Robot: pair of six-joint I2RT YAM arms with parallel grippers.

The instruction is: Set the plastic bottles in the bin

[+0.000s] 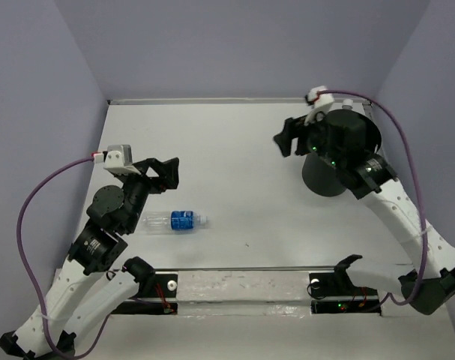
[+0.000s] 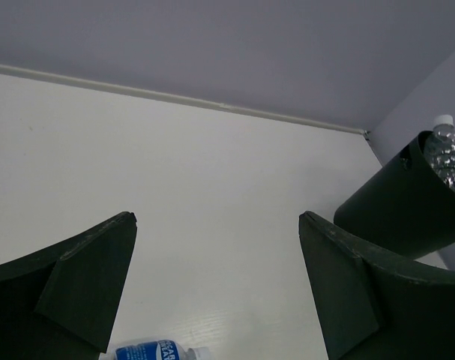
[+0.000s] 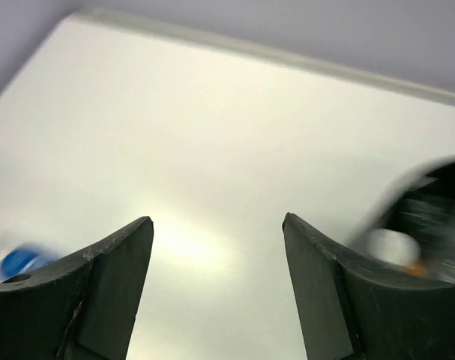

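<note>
Left gripper [image 2: 217,219] stands wide and empty, hanging just beyond the blue-labelled bottle [image 1: 175,220]. That bottle lies on its side toward the desk's [image 1: 234,142] near left corner, cap pointing at the right edge.

To take it well, I would lower the jaws astride the barrel, crosswise to its length. They should close on the label's middle so the bottle neither rolls nor pivots, and it should be lifted clear before it is carried across.

The bin [image 2: 392,214] stands by the far right corner. Just beside it the right gripper [image 3: 216,221] hangs with its jaws apart and nothing between them.

Count: one bottle on the desk and one bin. One white-capped bottle [image 2: 443,146] shows above the bin's rim; any others inside are hidden. Two grippers.
</note>
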